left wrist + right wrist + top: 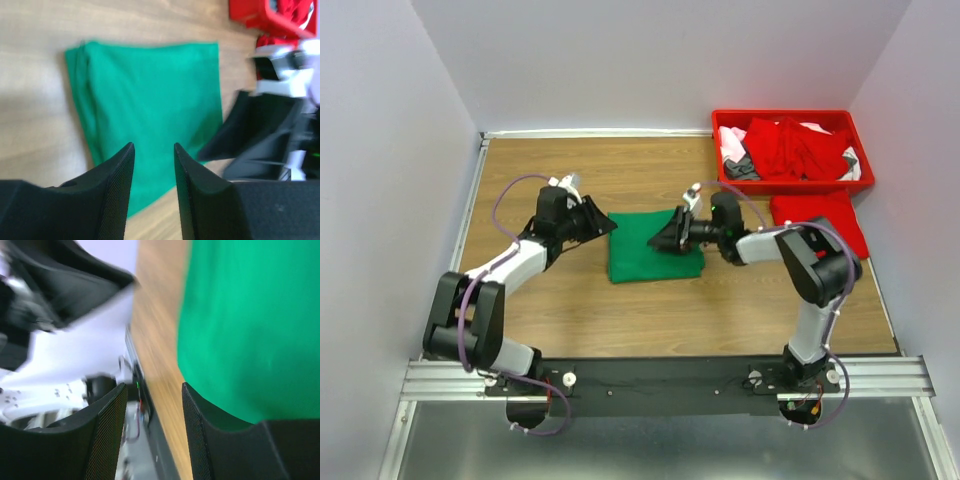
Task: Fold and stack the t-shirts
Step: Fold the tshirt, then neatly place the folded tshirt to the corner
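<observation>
A bright green t-shirt (650, 248) lies folded into a rough square in the middle of the wooden table. It also shows in the left wrist view (150, 100) and the right wrist view (250, 325). My left gripper (608, 224) is open and empty at the shirt's left edge (154, 150). My right gripper (658, 240) is open and empty over the shirt's right part (152, 390). A folded red t-shirt (820, 215) lies on the table at the right. More red, white/pink and grey garments (790, 150) lie in the bin.
A red plastic bin (790, 118) stands at the back right corner. Grey walls close the table at the back and sides. The metal rail (660, 378) with the arm bases runs along the near edge.
</observation>
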`<state>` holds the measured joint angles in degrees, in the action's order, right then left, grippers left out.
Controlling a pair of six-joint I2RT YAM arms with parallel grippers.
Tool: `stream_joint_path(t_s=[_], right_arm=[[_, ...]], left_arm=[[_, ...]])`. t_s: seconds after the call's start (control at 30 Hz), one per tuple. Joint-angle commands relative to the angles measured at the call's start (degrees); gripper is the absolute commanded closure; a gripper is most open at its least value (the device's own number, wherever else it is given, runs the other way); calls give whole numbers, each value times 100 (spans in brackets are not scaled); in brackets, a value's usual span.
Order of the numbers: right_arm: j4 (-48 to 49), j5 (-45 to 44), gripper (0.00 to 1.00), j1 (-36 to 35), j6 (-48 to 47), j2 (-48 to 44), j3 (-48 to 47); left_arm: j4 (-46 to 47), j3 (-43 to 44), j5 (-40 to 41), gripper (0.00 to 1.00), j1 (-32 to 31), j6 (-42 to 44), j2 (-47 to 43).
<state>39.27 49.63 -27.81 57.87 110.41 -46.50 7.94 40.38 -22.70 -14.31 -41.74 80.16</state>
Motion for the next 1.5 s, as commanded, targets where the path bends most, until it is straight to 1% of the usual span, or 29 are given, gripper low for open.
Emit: stream_joint_path(t_s=[0.0, 0.03, 0.1, 0.13, 0.2, 0.23, 0.27, 0.3, 0.4, 0.53, 0.67, 0.77, 0.87, 0.9, 0.97, 1.0, 1.03, 1.07, 1.1, 1.13, 1.17, 1.2, 1.23, 1.27, 1.3, 1.33, 1.37, 1.43, 1.47], right_arm=[[-612, -681, 45, 671, -486, -538, -508], [-648, -882, 45, 811, -496, -495, -587], [-639, -972, 46, 1137, -513, -241, -868], [-639, -998, 49, 1199, -548, -117, -991], [-639, -1051, 52, 1287, -575, 102, -1211], [-639, -1086, 53, 1296, -592, 373, -1456], [-639, -1087, 54, 1313, -592, 506, -1554], [-639, -1104, 55, 1322, -584, 656, -1651], [-639, -1314, 62, 1375, -610, 1068, -1757], [-561, -1718, 65, 1542, -539, 1377, -1442], [-473, -1764, 67, 1752, -627, 1361, -1081], [-499, -1754, 66, 1762, -777, 879, -905], [-840, -1816, 66, 1762, -952, 263, -852], [-972, -1825, 66, 1753, -1005, 96, -834], [-1350, -1886, 65, 1753, -1207, -518, -738], [-1795, -1930, 64, 1762, -1460, -755, -720], [-2052, -1991, 63, 1753, -1602, -967, -711], [-2359, -2201, 61, 1762, -1760, -1160, -720], [-2614, -2299, 57, 1762, -1900, -1580, -685], [-3069, -2500, 54, 1753, -2119, -1775, -667], [-3335, -2606, 49, 1762, -2235, -1986, -633], [-3607, -2720, 46, 1762, -2332, -2345, -589], [-4176, -3009, 42, 1753, -2489, -2540, -562], [-4442, -3168, 32, 1753, -2569, -2716, -536], [-4906, -3326, 28, 1762, -2692, -3040, -475], [-5128, -3658, 24, 1770, -2754, -3182, -448], [-5331, -3836, 17, 1762, -2789, -3314, -421], [-5883, -4179, 10, 1762, -2825, -3682, -351], [-6052, -4502, 4, 1770, -2825, -3798, -325]], left_arm=[[269, 628, -156, 61, 16, 139, 648], [304, 881, -226, 62, 15, 131, 998], [365, 1250, -261, 62, 24, 157, 1517], [366, 1357, -244, 67, 24, 166, 1685], [374, 1560, -218, 69, 42, 183, 1993], [374, 1726, -235, 69, 42, 192, 2291], [366, 1806, -226, 74, 42, 210, 2424], [366, 1920, -226, 76, 68, 218, 2678], [366, 1956, -182, 77, 208, 184, 2995], [453, 1737, -121, 77, 402, 61, 3093], [541, 1535, -200, 77, 516, -10, 2971], [515, 1482, -297, 74, 543, -19, 2690], [314, 1490, -227, 65, 543, 121, 2242], [95, 1508, -148, 59, 534, 218, 1971], [-282, 1552, -34, 53, 525, 551, 1680], [-415, 1587, 141, 45, 482, 674, 1365], [-547, 1587, 273, 40, 429, 797, 1197], [-688, 1604, 414, 38, 368, 1086, 1047], [-994, 1622, 581, 34, 254, 1228, 889], [-1153, 1674, 974, 33, -34, 1386, 609], [-1451, 1718, 1230, 33, -272, 1614, 493], [-1593, 1754, 1807, 33, -509, 1738, 318], [-1734, 1841, 2082, 33, -1095, 1843, 264], [-1865, 1894, 2259, 33, -1379, 1914, 237], [-2093, 1999, 2783, 34, -1626, 2002, 246], [-2191, 2052, 2954, 35, -2168, 2011, 280], [-2349, 2114, 3112, 35, -2382, 2020, 316], [-2490, 2341, 3604, 38, -2856, 2072, 544], [-2621, 2447, 3771, 40, -3285, 2108, 658]])
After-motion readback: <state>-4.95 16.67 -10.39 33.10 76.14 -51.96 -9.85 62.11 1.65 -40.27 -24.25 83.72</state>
